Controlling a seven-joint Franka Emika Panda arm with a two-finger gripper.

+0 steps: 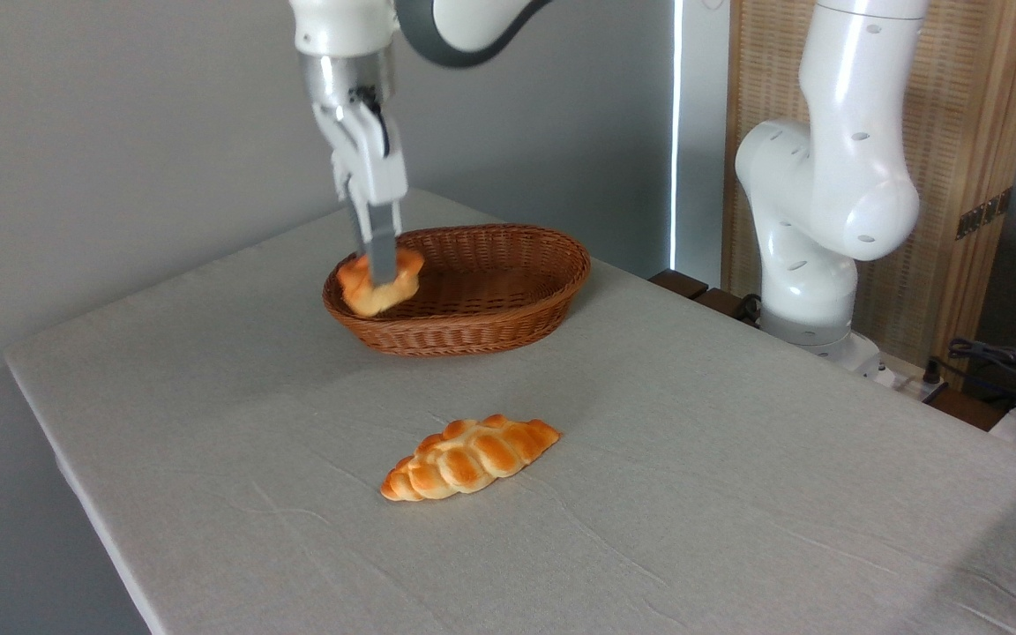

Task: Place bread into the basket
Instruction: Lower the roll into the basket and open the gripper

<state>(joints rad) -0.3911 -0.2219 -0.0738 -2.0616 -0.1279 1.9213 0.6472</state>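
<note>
Nearest the camera, a pale grey cloth covers the table (737,529), lightly creased. On it, toward the front and well apart from everything else, lies a long braided loaf (470,459), golden with darker orange ridges, set at a slant.

Farther back sits the basket (490,300), an oval of brown wicker with low sides, resting flat on the cloth. At its left end the bun (358,295) is held in the air, tilted, its orange top turned up and to the left and its paler yellow side facing down. It hangs over the left rim, partly in front of the rim from this view, and whether it touches the wicker cannot be told.

The gripper (380,265) comes straight down from above, its grey fingers (382,256) clenched on the bun, one finger plainly crossing the bun's front.

Behind and to the right stands the arm's white base (812,256), beside a wooden slatted panel (958,132). A grey wall (120,132) closes the back.
</note>
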